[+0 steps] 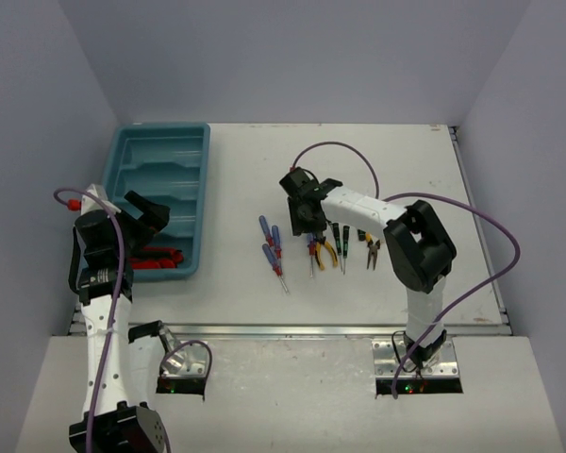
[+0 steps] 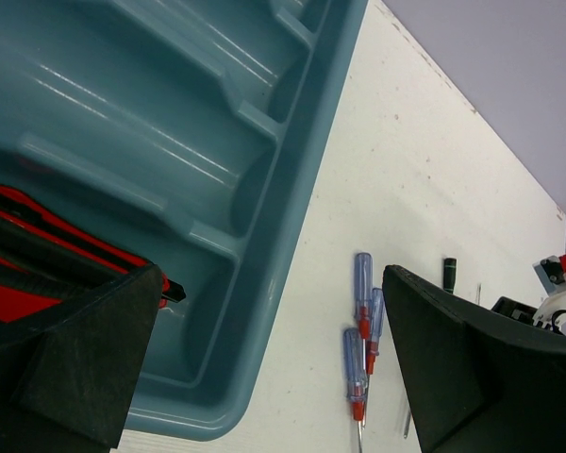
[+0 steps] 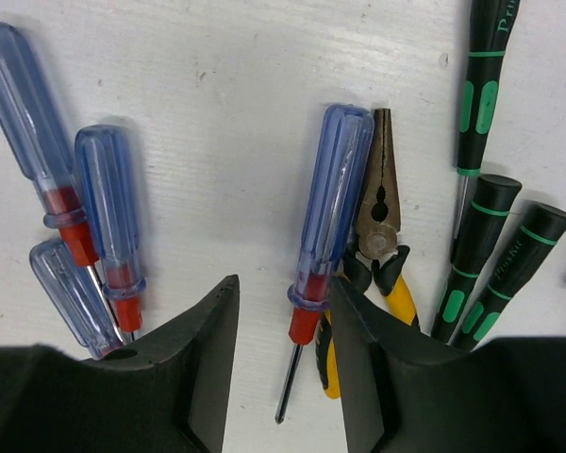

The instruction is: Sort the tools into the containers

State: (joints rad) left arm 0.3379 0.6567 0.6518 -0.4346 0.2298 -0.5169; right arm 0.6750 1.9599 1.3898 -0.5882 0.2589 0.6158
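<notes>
My right gripper (image 3: 283, 283) hangs low over the loose tools, open. A blue-handled screwdriver (image 3: 330, 208) lies on the table between its fingers, against the right finger (image 3: 368, 349). Three more blue-handled screwdrivers (image 3: 104, 217) lie to its left. Yellow-handled pliers (image 3: 382, 236) and green-and-black screwdrivers (image 3: 495, 236) lie to its right. From above, the right gripper (image 1: 307, 215) is over this group. My left gripper (image 2: 272, 274) is wide open and holds nothing, above the near end of the teal tray (image 2: 170, 142). Red-handled tools (image 2: 19, 255) lie in the tray's nearest compartment.
The tray (image 1: 123, 156) stands at the table's left, its three farther compartments bare. A second pair of pliers (image 1: 371, 251) lies right of the green-and-black screwdrivers (image 1: 340, 242). The blue screwdrivers (image 2: 363, 321) lie just right of the tray's corner. Purple cables loop off both arms.
</notes>
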